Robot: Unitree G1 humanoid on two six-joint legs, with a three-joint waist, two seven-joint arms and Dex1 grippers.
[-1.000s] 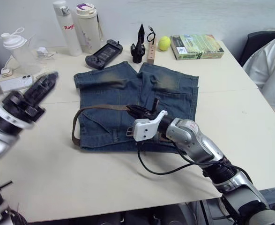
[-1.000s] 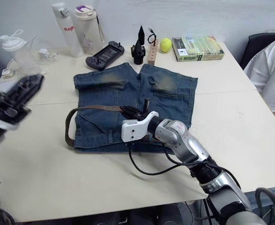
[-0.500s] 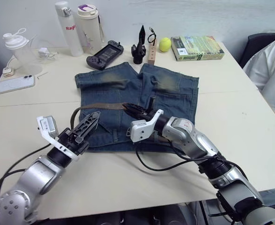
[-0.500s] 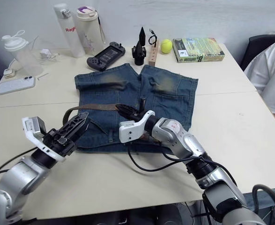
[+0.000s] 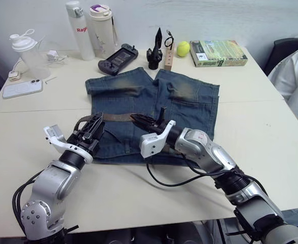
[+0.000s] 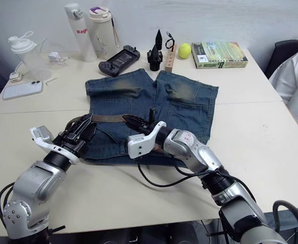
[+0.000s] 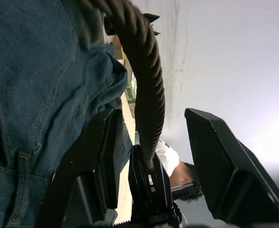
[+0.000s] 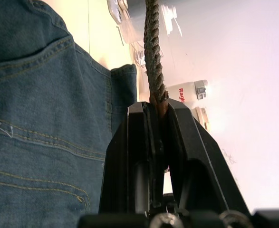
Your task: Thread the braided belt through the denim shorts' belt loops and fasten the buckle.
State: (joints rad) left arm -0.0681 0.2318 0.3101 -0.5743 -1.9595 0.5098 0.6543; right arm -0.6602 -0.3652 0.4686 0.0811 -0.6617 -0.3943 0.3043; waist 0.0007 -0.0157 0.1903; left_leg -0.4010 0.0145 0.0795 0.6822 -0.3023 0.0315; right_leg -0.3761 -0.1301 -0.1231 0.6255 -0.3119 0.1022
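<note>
Blue denim shorts lie flat on the tabletop. The right claw, arm stretched low over the shorts, is clamped on the braided belt. The left claw, fingers spread apart, straddles the belt's curve at the shorts' left edge.

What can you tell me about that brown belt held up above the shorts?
The braided belt is a narrow dark-brown woven strap held up above the denim shorts and curving off their edge in a loop. The right gripper is shut on it; the left gripper is open around the loop.
</note>
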